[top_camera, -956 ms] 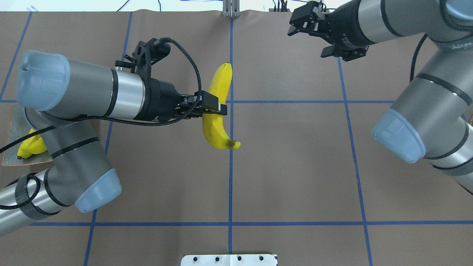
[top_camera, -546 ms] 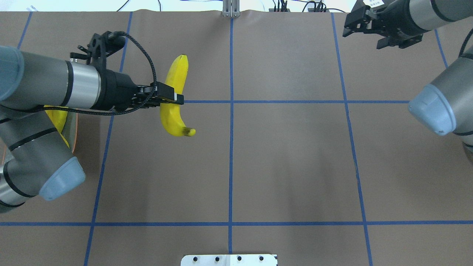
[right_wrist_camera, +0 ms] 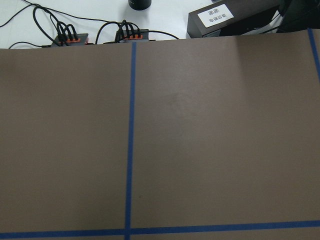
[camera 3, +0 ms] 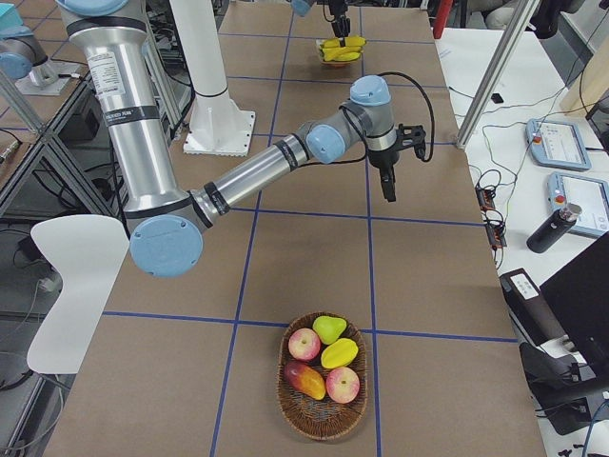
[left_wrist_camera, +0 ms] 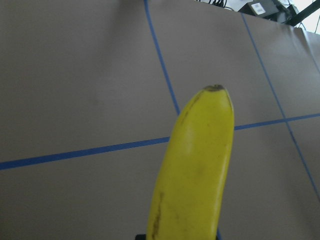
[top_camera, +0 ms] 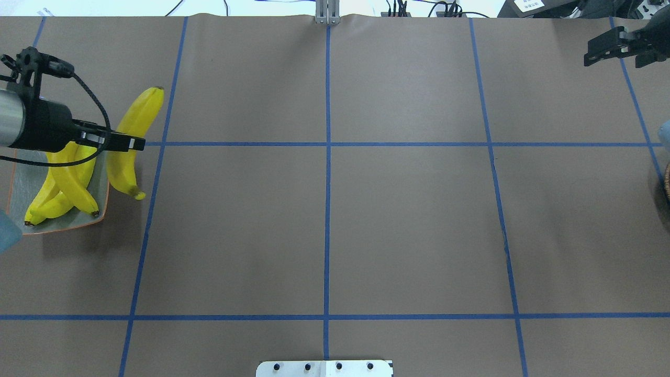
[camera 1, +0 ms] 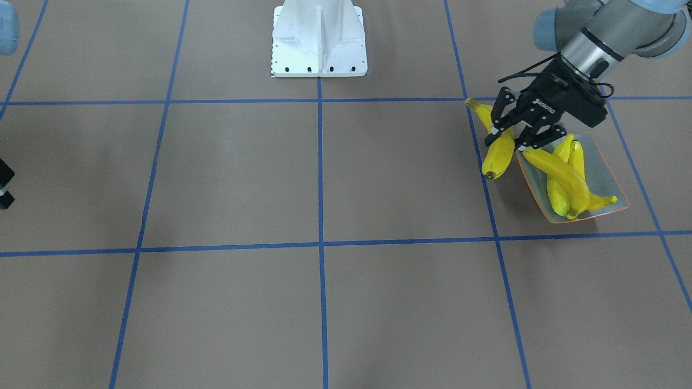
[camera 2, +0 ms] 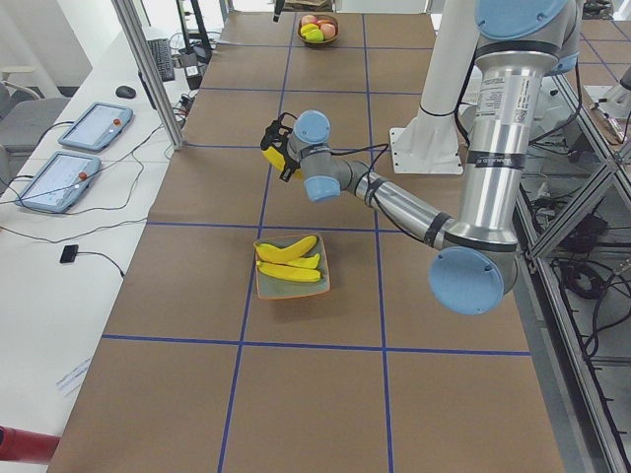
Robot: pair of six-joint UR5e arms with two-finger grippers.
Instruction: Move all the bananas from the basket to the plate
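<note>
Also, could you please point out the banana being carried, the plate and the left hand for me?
held banana (top_camera: 138,112): overhead exterior view, on its upper, uncovered half.
plate (camera 1: 601,170): exterior front-facing view, on the bare grey surface near its rim.
left hand (camera 1: 507,143): exterior front-facing view, midway between its fingertips.

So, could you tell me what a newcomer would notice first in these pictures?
The yellow banana gripped in the left end effector, just beside the plate at the table's left end. Then the three bananas already piled on that plate, and the fruit basket at the far right end, with no bananas in it.
</note>
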